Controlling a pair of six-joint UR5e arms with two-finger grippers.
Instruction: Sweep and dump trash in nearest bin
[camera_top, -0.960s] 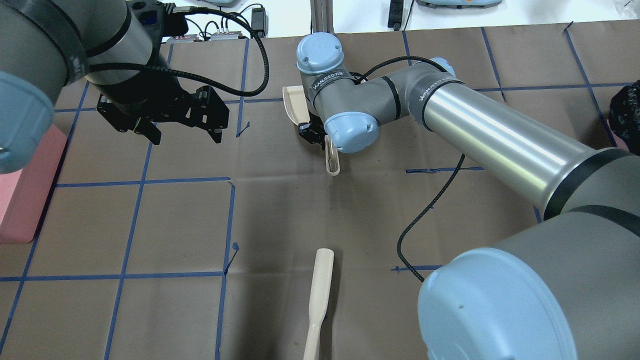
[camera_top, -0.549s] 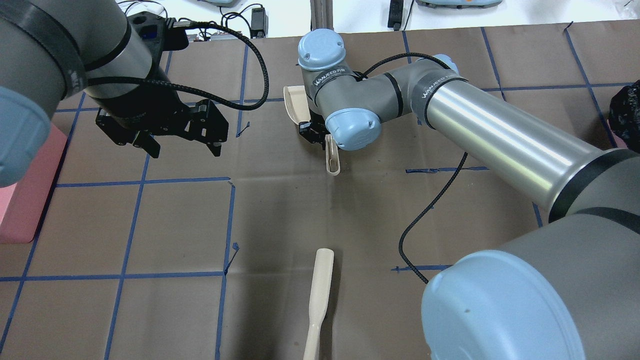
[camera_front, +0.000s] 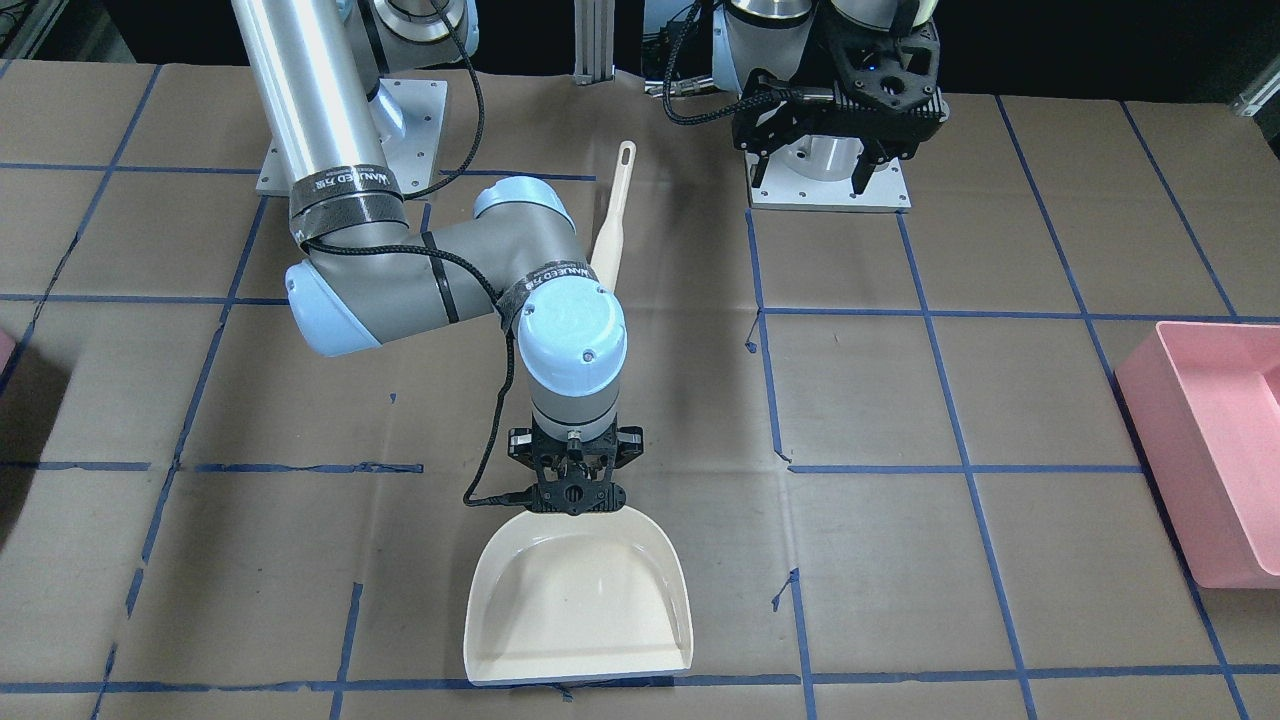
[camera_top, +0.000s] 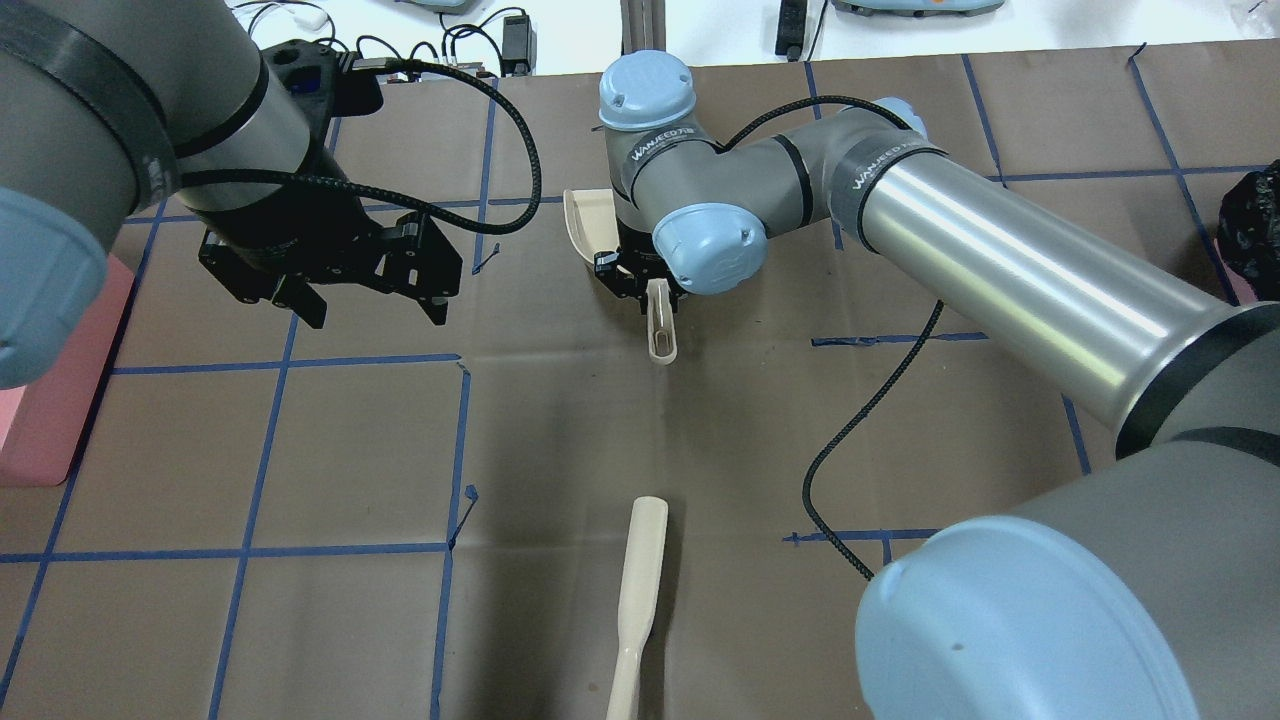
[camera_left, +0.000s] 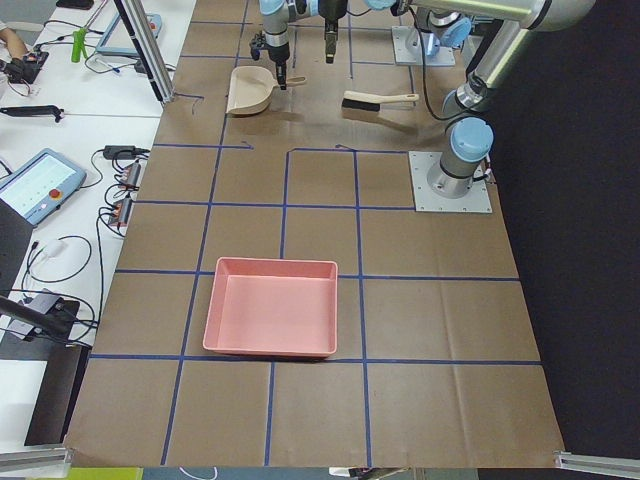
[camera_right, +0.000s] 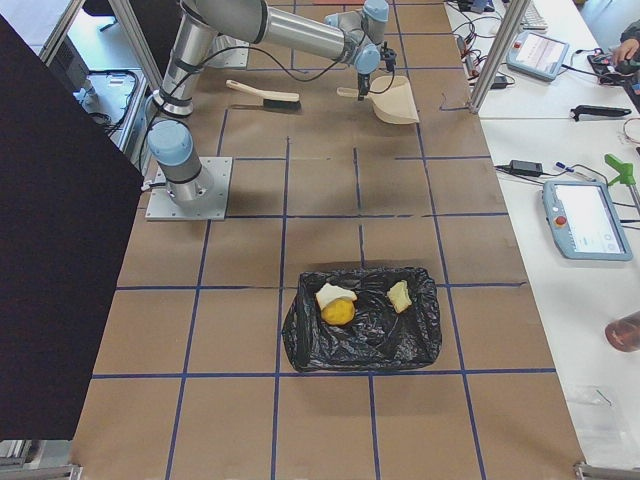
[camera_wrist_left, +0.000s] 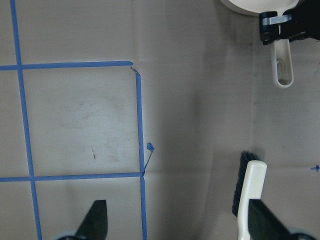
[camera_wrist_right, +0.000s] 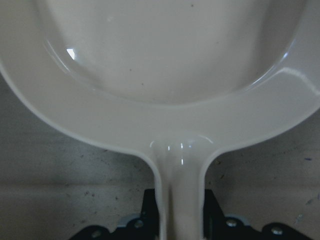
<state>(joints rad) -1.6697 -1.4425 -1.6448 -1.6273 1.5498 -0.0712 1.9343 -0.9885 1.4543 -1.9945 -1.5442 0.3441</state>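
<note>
Clamping dustpan (camera_front: 577, 600) handle: right pincer (camera_front: 575, 500) | dustpan long axis fore-aft, mouth pointing forward | left pincer (camera_top: 375, 300) wide, empty

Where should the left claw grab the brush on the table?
Grip the brush by its slim handle, the end nearest the robot, coming straight down and closing across its width. It lies flat, and bristles line one side of the head.

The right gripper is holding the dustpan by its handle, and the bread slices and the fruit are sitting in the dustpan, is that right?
Not quite. The right gripper does hold the dustpan by its handle, but the pan is empty, as the front-facing view shows. The bread slices and the fruit lie in the black-lined bin, seen in the exterior right view.
</note>
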